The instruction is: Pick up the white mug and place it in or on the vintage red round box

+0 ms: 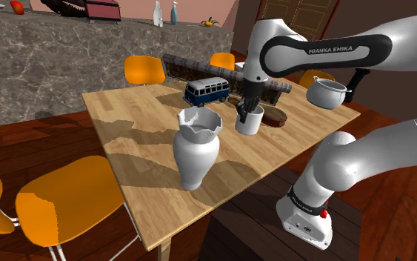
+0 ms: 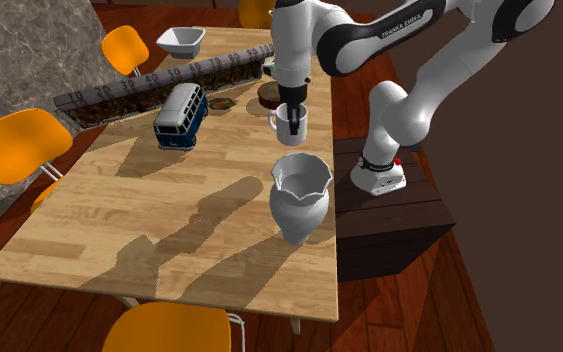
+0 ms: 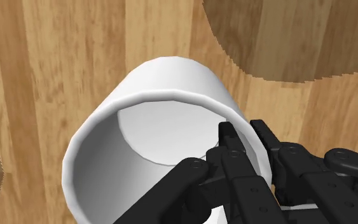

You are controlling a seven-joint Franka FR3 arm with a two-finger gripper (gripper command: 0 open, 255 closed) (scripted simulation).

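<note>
The white mug (image 1: pixel 250 122) (image 2: pixel 293 126) (image 3: pixel 165 83) hangs slightly tilted just over the wooden table (image 1: pixel 147 170), held at its rim. My black gripper (image 1: pixel 245 110) (image 2: pixel 291 113) (image 3: pixel 244 137) is shut on the mug's wall, with one finger inside the cup and one outside. The red round box (image 1: pixel 278 116) (image 2: pixel 270 93) is a low dark red-brown disc lying on the table right behind the mug, on the side away from the white vase. Whether the mug's base touches the table I cannot tell.
A tall white vase (image 1: pixel 197 148) (image 2: pixel 300 198) stands near the table's stand-side edge. A blue toy van (image 1: pixel 207 91) (image 2: pixel 181 113), a long ruler-printed box (image 2: pixel 169 85) and a white pot (image 1: pixel 325 92) share the table. Orange chairs (image 1: pixel 66 200) surround it.
</note>
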